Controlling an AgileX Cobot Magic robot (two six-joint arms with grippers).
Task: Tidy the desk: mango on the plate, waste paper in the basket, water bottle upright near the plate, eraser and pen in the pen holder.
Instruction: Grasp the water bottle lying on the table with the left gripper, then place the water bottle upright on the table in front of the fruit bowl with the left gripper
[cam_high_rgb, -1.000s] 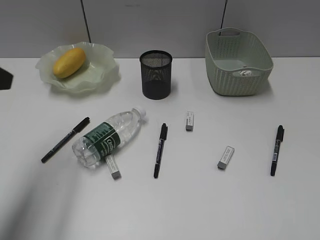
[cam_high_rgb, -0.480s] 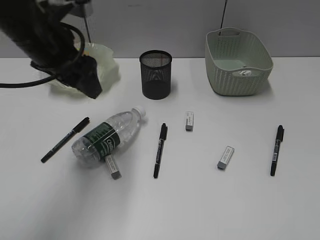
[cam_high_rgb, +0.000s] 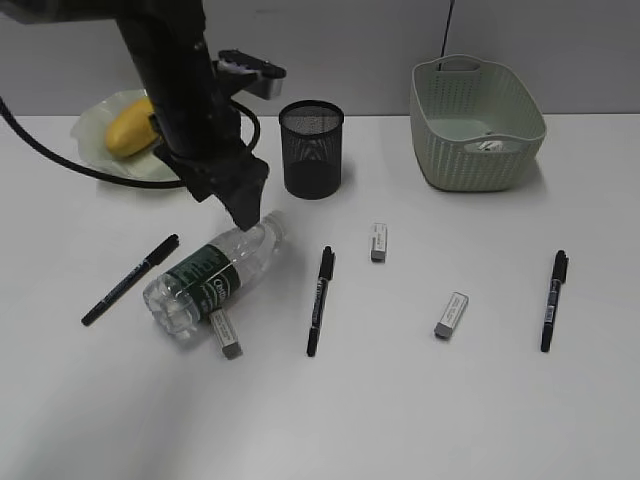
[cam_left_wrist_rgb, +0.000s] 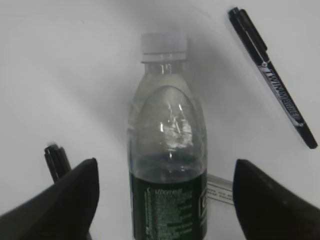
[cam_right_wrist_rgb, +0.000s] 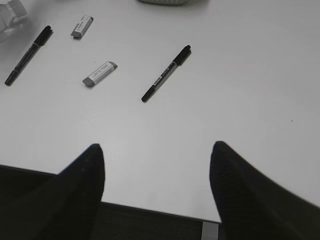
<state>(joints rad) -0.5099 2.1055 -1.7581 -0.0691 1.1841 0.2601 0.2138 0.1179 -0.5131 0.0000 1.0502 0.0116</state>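
The water bottle (cam_high_rgb: 212, 274) lies on its side on the left half of the desk (cam_high_rgb: 400, 400), cap toward the far edge, with the left gripper (cam_high_rgb: 243, 208) poised just above its cap end. In the left wrist view we see the bottle (cam_left_wrist_rgb: 167, 150) running straight up the gap between the two dark fingertips (cam_left_wrist_rgb: 75, 200), neither of which touches it; the jaws stand wide apart and hold nothing. One eraser (cam_high_rgb: 227, 334) lies against the bottle's base, and a pen (cam_high_rgb: 130, 279) lies just to its left.

The left arm hides much of the plate (cam_high_rgb: 100, 135) near the far left corner, so that only part of the mango (cam_high_rgb: 128, 128) on it shows. We can make out the bottle's cap in the exterior view (just beyond the gripper tip). The waste paper (cam_high_rgb: 489, 145) is a small pale shape inside the basket (cam_high_rgb: 476, 122) at the far right. The pen holder (cam_high_rgb: 312, 148) stands near the far edge, between plate and basket.

The right gripper (cam_right_wrist_rgb: 155, 175) hangs over the near right part of the desk, its fingers spread and empty, with a pen (cam_right_wrist_rgb: 166, 73) and an eraser (cam_right_wrist_rgb: 99, 73) lying well beyond it. Two more items, a pen (cam_high_rgb: 320, 300) and an eraser (cam_high_rgb: 379, 242), lie near the desk's centre.
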